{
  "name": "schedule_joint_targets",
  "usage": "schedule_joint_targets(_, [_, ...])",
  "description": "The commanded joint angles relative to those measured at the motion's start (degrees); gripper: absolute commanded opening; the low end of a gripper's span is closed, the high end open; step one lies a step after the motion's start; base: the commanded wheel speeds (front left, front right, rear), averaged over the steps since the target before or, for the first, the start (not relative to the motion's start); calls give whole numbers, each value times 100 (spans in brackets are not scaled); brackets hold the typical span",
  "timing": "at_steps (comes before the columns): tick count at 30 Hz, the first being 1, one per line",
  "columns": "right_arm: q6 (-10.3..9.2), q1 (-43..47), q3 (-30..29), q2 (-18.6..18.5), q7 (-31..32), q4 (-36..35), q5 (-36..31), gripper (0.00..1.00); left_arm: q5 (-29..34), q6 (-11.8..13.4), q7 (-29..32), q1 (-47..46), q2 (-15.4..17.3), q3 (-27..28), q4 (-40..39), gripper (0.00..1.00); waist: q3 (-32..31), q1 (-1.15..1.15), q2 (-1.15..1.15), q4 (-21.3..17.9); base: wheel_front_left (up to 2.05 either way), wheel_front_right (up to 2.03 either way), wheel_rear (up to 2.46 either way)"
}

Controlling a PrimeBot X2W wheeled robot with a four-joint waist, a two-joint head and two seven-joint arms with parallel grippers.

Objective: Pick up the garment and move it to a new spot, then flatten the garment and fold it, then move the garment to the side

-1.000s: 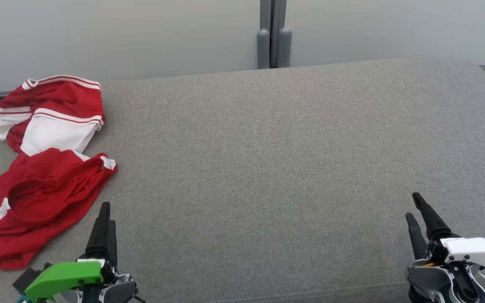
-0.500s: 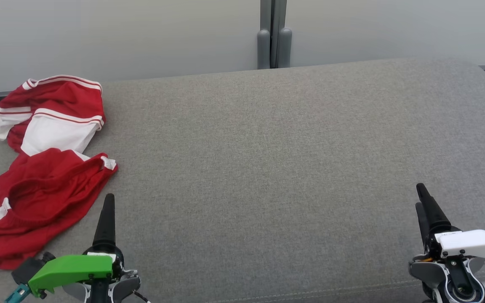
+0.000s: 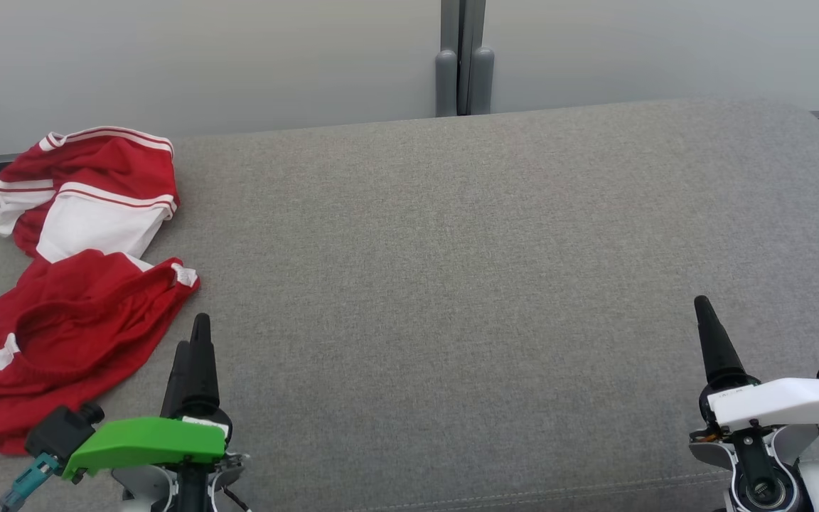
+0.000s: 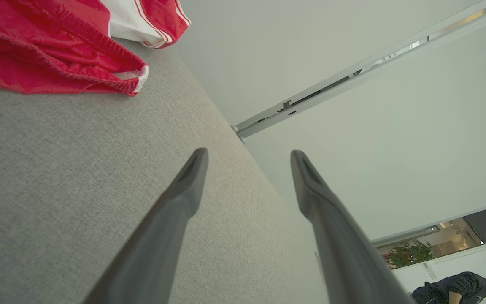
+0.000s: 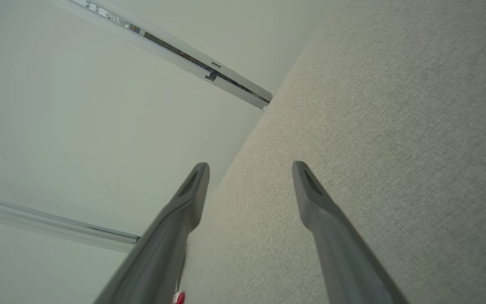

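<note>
Two hands are hovering at the near side of the grey fabric-covered tabletop (image 3: 452, 249), and both are standing open with nothing between their fingers. The garment (image 3: 75, 313), red with white panels and stripes, is lying crumpled at the far left of the tabletop. It is sitting just beside the left hand (image 3: 191, 334) and well apart from the right hand (image 3: 704, 313).

The main risk, as I am judging it, is coming from where the cloth is sitting. It is bunching in several layers right at the left edge, so a pinch that is catching only the top layer could let the rest trail and slide off the side. A reach that is going too low could also be digging the fingertips into the fabric cover and dragging it. The right hand is looking too far off to be steadying anything.

Part of the garment is running out of the head view at the left, so its full outline is staying unknown. Whether it is a shirt or shorts is hard to tell. The right hand's second finger is hiding behind the first in the head view.
</note>
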Motion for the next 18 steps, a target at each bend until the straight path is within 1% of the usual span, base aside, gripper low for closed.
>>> schedule_joint_targets(1, [2, -32, 41, -41, -85, -167, -355, 100, 359, 45, -57, -130, 26, -38, -110, 100, 0, 0, 0, 1, 0, 0, 0])
schedule_joint_targets(10, [2, 53, 199, -50, -309, -363, -1563, 100, 1702, 193, -189, -60, 37, -77, -111, 100, 3, 0, 0, 6, 0, 0, 0])
schedule_joint_targets(18, [3, 89, 351, -54, -492, -409, -2313, 100, 2576, 304, -297, 57, 55, -118, -101, 100, 1, 0, 0, 3, 0, 0, 0])
